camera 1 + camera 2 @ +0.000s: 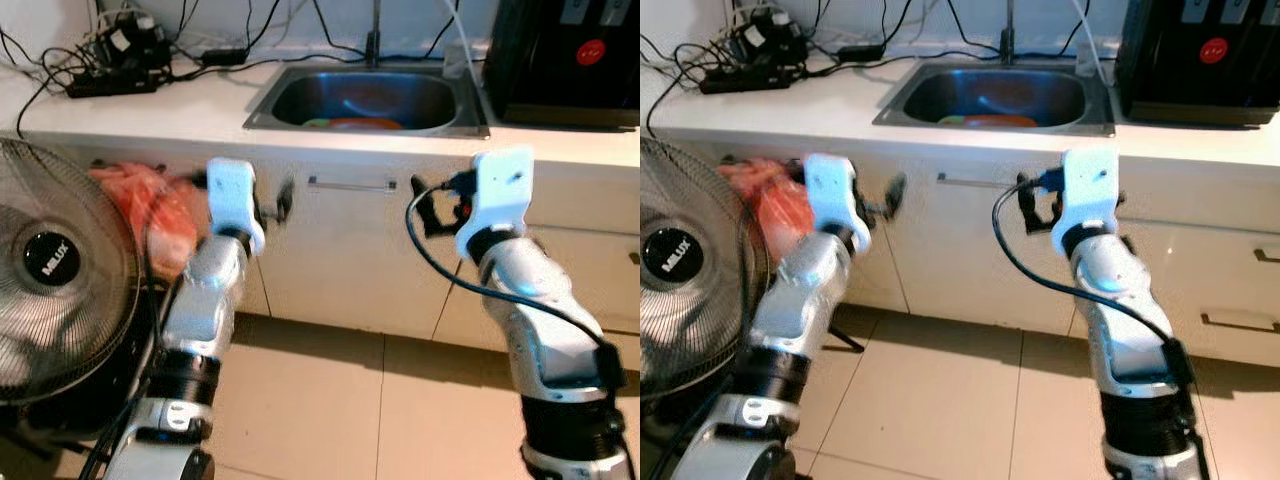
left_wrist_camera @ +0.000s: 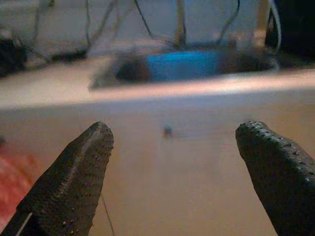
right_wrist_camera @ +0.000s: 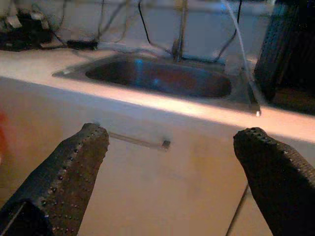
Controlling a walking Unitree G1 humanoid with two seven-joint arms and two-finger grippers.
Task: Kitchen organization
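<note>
Black appliance [image 1: 565,60] beyond the right gripper [image 3: 172,172]: cut off at the frame's top and right. Fan [image 1: 50,270] beside the left arm: cropped at the left edge. Orange and green items [image 1: 350,123] in the sink [image 1: 370,95]: too small to identify. Left wrist view blurred beyond the fingertips [image 2: 83,162].

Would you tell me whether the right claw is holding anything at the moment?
No, the right claw is open with bare fingers, facing the cabinet handle below the sink.
</note>
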